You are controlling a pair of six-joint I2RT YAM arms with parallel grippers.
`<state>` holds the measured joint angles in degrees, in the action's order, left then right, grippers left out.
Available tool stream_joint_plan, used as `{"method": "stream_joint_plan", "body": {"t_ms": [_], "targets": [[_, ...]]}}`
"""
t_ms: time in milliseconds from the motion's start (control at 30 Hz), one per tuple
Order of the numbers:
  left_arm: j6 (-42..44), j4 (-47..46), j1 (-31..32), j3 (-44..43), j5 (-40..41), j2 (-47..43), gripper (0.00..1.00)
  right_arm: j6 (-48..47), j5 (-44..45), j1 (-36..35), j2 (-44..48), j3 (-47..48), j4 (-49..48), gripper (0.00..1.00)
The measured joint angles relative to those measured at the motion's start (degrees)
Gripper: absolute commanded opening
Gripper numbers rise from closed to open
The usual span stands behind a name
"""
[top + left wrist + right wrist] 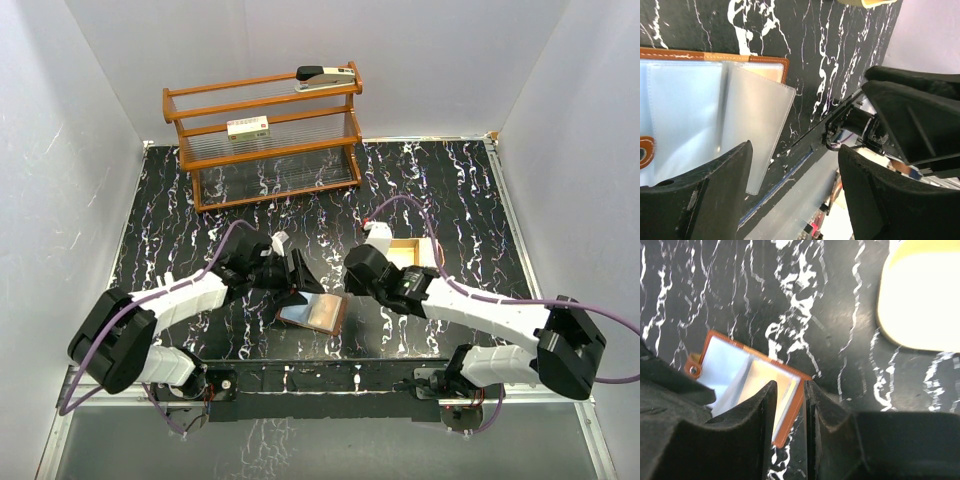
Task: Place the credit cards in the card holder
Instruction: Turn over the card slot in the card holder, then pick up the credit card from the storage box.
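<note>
The card holder (312,313) lies spread open on the black marbled table, between the two arms. In the left wrist view its brown edge (767,62) frames pale blue-grey plastic sleeves (685,115). One sleeve stands lifted, half turned, above the holder. My left gripper (795,167) hangs open just beside that sleeve, with nothing between its fingers (715,195). My right gripper (790,390) hovers over the holder's corner (796,407). Its jaws stand a narrow gap apart, and the brown rim and a pale sleeve (727,360) show through and beside them.
A shallow tan tray (412,250) sits right of the holder, under the right arm, and shows bright in the right wrist view (920,300). At the back stands a wooden rack (262,150) with a stapler (325,77) and a white red-labelled box (248,127).
</note>
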<state>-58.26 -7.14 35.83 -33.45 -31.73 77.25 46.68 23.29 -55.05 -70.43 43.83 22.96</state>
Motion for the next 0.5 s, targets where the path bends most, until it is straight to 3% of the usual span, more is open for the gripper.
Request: {"method": "stream_joint_plan", "body": {"t_ms": [167,500], "targets": [[4.0,7.6,0.0,-4.1,5.2,-1.8,0.66,-3.6,3.8,4.4,0.3,4.2,4.4,0.35],[11.8,20.7,0.0,-8.6,16.0,-3.5,0.65,-13.4,5.4,22.9,-2.1,9.0,9.6,0.46]]}}
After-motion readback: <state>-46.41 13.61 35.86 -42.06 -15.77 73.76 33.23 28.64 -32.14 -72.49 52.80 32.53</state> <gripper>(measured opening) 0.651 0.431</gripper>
